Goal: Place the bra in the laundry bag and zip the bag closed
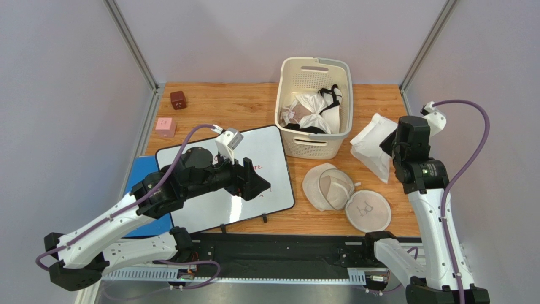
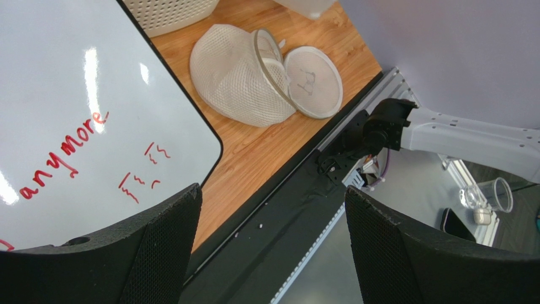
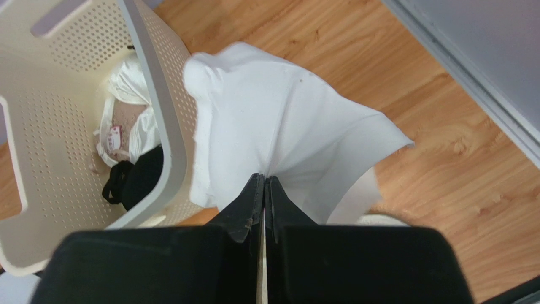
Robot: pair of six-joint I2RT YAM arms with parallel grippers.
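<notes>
Wood with a warm orange grain forms the desk (image 1: 241,104). Toward its near left corner lies a glossy whiteboard (image 1: 269,152), round-cornered and black-edged, with red handwriting. At the back edge, right of the middle, stands a cream plastic basket (image 1: 314,147), rectangular with perforated walls. It holds crumpled white cloth (image 3: 130,79) and a black-strapped garment (image 3: 139,177).

Just beside the basket's right wall hangs a cloth (image 3: 285,126), smooth soft white fabric lifted off the desk. The right gripper (image 3: 264,180) has its black fingers (image 3: 244,202) pressed together on a fold of it.

Near the front edge, right of the whiteboard, lies the laundry bag (image 2: 234,76), unzipped. One domed half of cream mesh is tilted on its side, and the other round half lies flat beside it.

The left gripper (image 2: 271,193) hovers over the whiteboard's near right corner, textured pads (image 2: 158,253) spread wide, holding nothing.

Two small cubes, one dark red (image 1: 178,99) and one pink (image 1: 165,127), sit by the left edge near the back.
</notes>
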